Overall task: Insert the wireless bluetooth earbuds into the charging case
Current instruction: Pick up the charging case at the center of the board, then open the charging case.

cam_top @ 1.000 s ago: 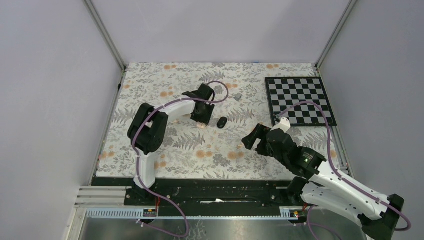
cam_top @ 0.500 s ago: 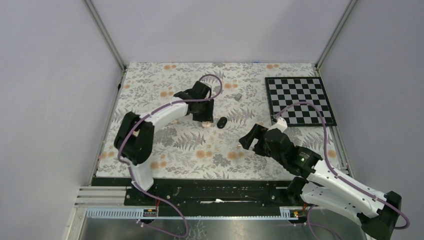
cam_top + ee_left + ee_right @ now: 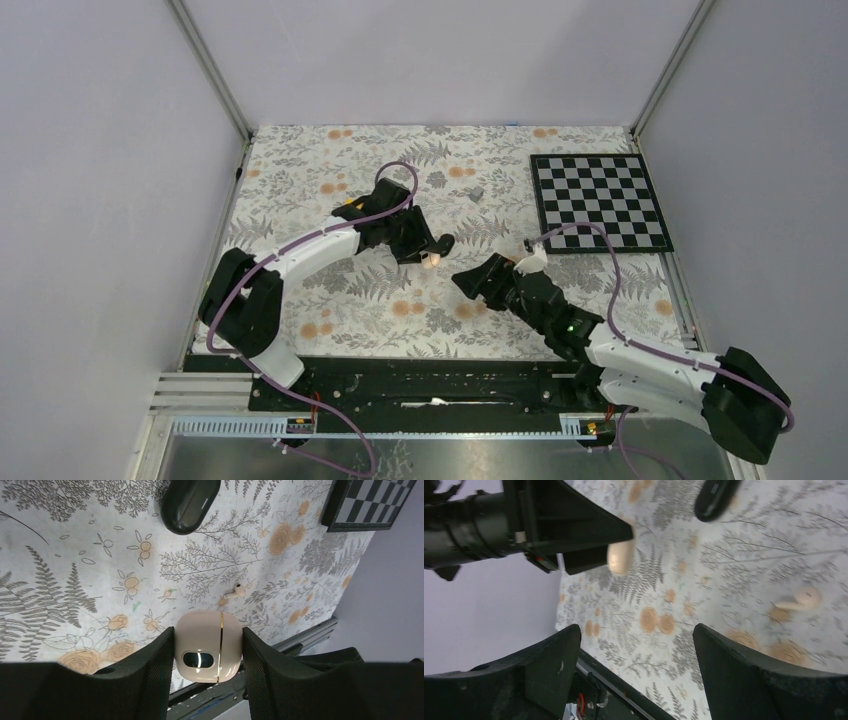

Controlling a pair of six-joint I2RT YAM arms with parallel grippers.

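cream charging case [image 3: 207, 645], lid closed, is clamped in the left gripper [image 3: 207, 635] at lower centre; one pale earbud [image 3: 235, 591] lies loose mid-frame, right gripper [image 3: 634, 630] spread wide nearby, so nothing is inserted yet.

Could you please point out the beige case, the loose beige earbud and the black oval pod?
beige case [image 3: 200, 640]: left wrist view, on its shell beside the seam.
beige earbud [image 3: 799, 600]: right wrist view, on its rounded body.
black oval pod [image 3: 190, 502]: left wrist view, middle of its shell.
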